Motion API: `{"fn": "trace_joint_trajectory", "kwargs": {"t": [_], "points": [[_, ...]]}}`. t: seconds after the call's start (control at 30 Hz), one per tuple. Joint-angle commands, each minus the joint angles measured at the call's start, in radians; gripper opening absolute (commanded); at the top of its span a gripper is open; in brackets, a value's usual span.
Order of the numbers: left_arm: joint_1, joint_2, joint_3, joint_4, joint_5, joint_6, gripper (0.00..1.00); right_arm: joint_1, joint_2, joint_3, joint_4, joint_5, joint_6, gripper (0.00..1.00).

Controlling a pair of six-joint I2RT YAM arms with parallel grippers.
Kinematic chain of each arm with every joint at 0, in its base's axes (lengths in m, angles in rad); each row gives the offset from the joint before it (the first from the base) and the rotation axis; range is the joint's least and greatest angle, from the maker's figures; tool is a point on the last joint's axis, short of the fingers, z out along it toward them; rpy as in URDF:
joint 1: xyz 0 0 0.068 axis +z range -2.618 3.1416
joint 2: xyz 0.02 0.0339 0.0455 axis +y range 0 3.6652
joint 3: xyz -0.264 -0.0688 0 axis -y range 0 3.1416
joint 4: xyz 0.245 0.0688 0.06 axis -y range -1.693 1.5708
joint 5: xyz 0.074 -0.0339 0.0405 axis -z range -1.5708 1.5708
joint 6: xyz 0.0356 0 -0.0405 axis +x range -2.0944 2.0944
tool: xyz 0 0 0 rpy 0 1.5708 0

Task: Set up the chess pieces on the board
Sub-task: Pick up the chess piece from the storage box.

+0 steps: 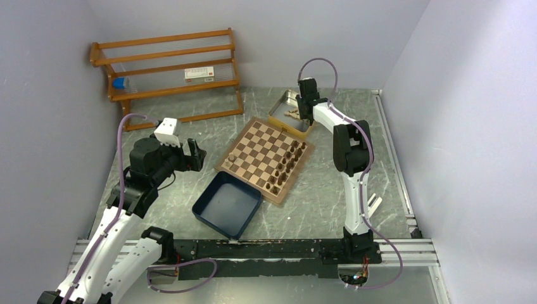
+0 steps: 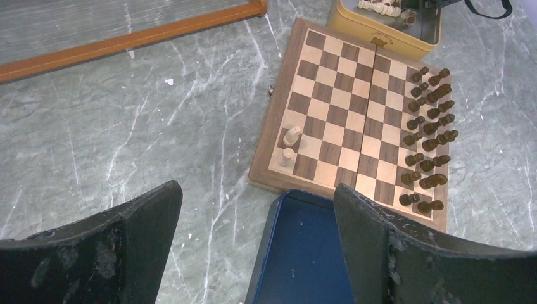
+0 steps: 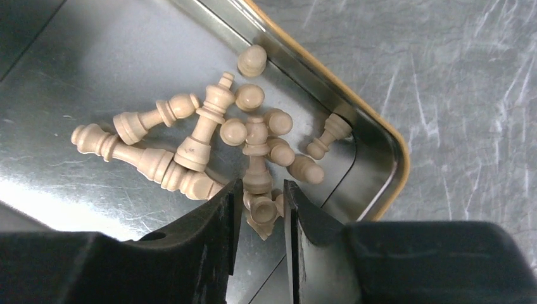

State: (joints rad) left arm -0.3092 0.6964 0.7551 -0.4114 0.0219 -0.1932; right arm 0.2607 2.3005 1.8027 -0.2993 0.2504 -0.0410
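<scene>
- Since the pale pieces (image 3: 209, 130) lie tumbled and touching in a corner of the metal tin (image 3: 380, 136), they are judged to be light, hard and smooth. Being turned wood, they are likely to roll or slip if pinched off-centre.
- The right claw (image 3: 261, 187) is lowered into the tin with its jaws narrowed around 1 pale piece (image 3: 261, 212). Whether the pads are pressing on it cannot be told.
- A hold across the narrow stem, just above the wide base, is judged safest. A rounded head would probably be squeezed out of the jaws.
- Because neighbouring pieces rest against the chosen one, they could be dragged or knocked when it is lifted.
- The left claw (image 2: 256, 196) is spread wide and nothing is held in it. It hangs above the bare table, just beside the board (image 2: 335, 114).
- On the board, dark pieces (image 2: 430, 120) are ranked in 2 rows along 1 edge, and 2 pale pieces (image 2: 290, 144) stand at the opposite edge. Most of the pale side is judged to be unset.
</scene>
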Motion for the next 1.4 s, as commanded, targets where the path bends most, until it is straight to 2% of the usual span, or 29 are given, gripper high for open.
{"fn": "trace_joint_trajectory", "kwargs": {"t": [0.0,0.3,0.53,0.93,1.37], "points": [[0.007,-0.014,0.016,0.023,-0.002,0.012,0.93,-0.008,0.02,0.024,-0.02,-0.009,0.007,0.32],[0.007,-0.011,0.016,0.023,0.0,0.012,0.93,-0.008,-0.023,0.001,0.008,-0.018,0.0,0.19],[0.007,-0.01,0.016,0.024,-0.002,0.012,0.93,-0.006,-0.069,0.015,0.0,-0.025,0.015,0.12],[0.007,-0.017,0.015,0.022,-0.002,0.011,0.93,0.036,-0.129,0.049,-0.047,-0.048,0.03,0.11],[0.007,-0.025,0.015,0.02,-0.006,0.01,0.93,0.165,-0.213,0.011,-0.037,-0.182,0.084,0.11]]}}
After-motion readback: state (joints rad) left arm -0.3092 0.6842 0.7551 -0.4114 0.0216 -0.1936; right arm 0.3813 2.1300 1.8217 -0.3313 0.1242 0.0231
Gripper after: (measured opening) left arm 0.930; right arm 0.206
